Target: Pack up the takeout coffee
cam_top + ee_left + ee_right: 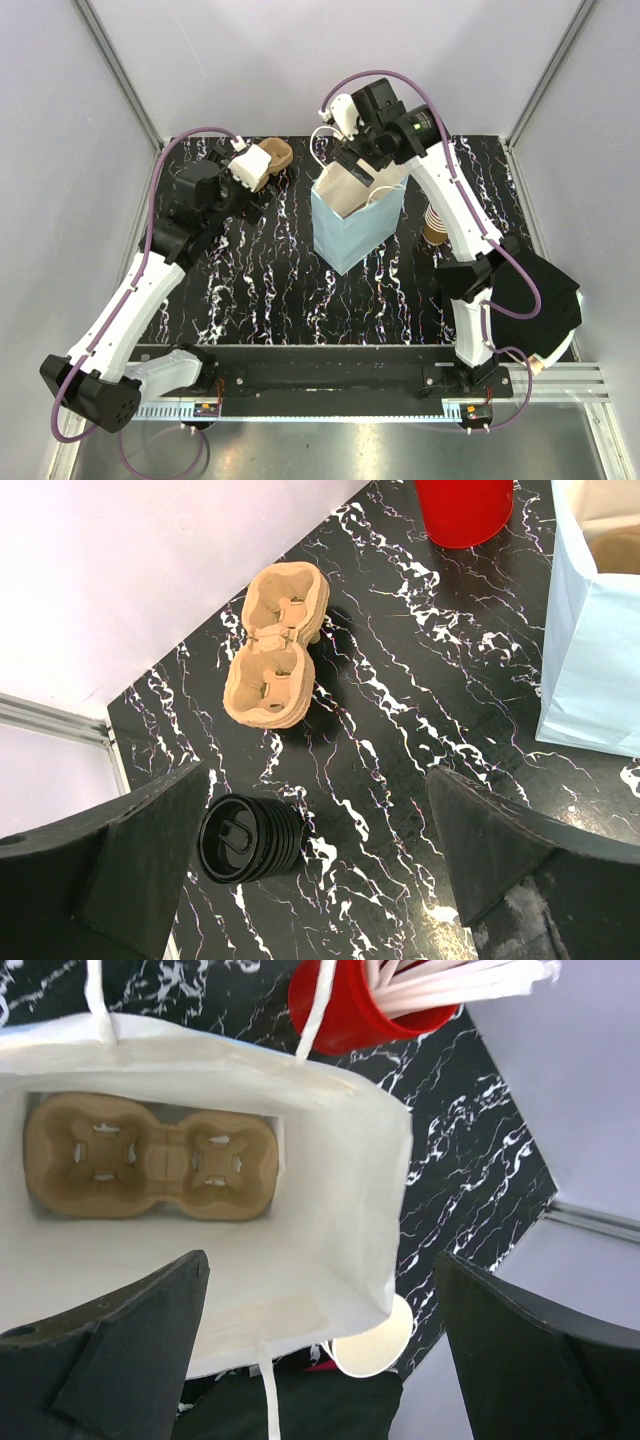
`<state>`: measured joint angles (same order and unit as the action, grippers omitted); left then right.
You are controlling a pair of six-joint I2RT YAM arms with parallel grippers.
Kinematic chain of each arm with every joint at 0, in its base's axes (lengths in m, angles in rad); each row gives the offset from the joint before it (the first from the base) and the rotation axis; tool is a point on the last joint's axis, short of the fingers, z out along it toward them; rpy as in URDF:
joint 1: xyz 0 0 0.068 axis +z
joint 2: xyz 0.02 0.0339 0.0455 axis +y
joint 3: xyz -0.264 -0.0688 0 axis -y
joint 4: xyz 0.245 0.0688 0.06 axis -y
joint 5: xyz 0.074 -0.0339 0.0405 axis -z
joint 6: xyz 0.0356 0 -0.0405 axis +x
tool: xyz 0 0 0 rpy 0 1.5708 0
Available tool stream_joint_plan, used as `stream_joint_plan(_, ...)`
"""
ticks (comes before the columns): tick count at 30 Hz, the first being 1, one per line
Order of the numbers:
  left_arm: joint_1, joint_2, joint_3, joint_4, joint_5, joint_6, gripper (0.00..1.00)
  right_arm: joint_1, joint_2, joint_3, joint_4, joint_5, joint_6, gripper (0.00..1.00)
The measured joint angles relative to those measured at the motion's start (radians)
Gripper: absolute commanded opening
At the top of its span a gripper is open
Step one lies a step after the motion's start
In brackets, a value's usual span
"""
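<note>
both sets of jaws spread, empty: left gripper (320,775) upper left, right gripper (320,1260) over the bag (345,235), its carrier (150,1155) unfilled. no lone coffee cup shows, only a cup stack (435,228) right of centre; next, fetch one.

Wide-spread left end effector (320,875), wide-spread right end effector (320,1355)

White-and-black arms (130,300), purple cables (380,72)

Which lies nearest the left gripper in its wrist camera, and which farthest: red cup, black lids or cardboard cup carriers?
From the left gripper:
1. the black lids, close by one finger.
2. the cardboard cup carriers, farther out, toward the wall.
3. the red cup, at the far top edge.
</note>
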<state>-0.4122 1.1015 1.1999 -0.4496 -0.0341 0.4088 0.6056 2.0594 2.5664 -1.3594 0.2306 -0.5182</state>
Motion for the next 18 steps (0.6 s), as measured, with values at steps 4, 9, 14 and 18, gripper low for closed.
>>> stream_joint_plan(4,0.000,0.000,0.000,-0.003,0.000,0.000,0.99,0.000,-0.019,0.052,0.001,-0.029,0.001,1.00)
stream_joint_plan(9,0.000,0.000,0.000,-0.005,0.000,0.000,0.99,0.000,-0.088,0.055,0.000,-0.066,0.002,1.00)
stream_joint_plan(14,0.000,0.000,0.000,-0.005,0.000,0.001,0.99,0.000,-0.169,0.037,0.001,-0.110,0.000,1.00)
stream_joint_plan(18,0.000,0.000,0.000,-0.005,0.000,0.001,0.99,0.000,-0.211,0.014,0.000,-0.151,-0.002,1.00)
